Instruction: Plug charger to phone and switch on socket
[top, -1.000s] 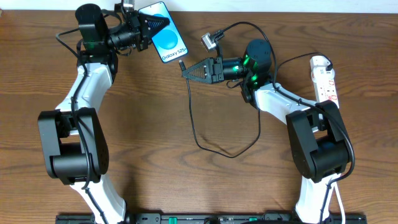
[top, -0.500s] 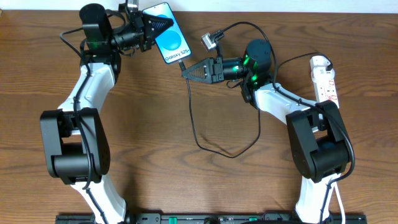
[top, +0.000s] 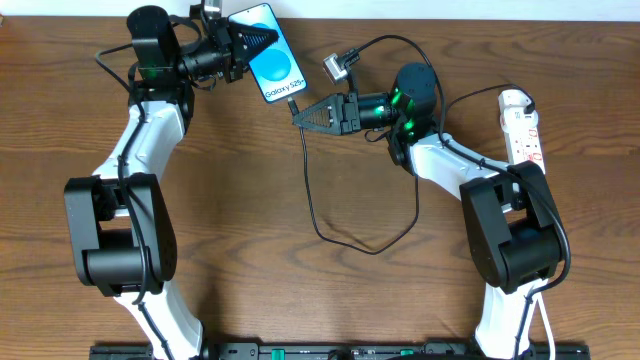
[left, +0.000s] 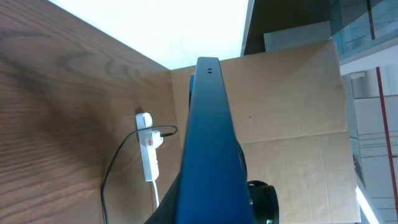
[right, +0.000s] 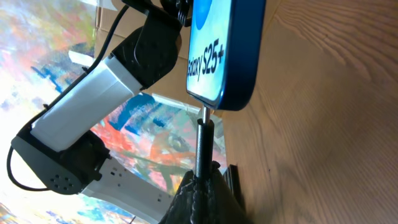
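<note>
The right gripper is closed on the plug at the free end of the thin black cable, pinching it between its fingertips. In the right wrist view the plug stands straight up out of the fingers and its metal tip meets the bottom edge of the phone at the port. How far in it sits cannot be told.

The left gripper is closed on the phone at the opposite end, gripping it by its screen and back. From above, the blue screen faces up and is tilted across the far edge of the table. The left wrist view shows the phone edge-on as a dark blue bar running up the middle between the fingers.

From the plug the cable drops toward the near side, curves in a wide loop on the wood, and climbs back to the right arm, where it passes out of sight.

The white power strip lies well apart from the phone, at the far right of the table beside the right arm's shoulder, with red marks on its top. A black lead enters it near its far end. A cardboard box stands beyond the table.
</note>
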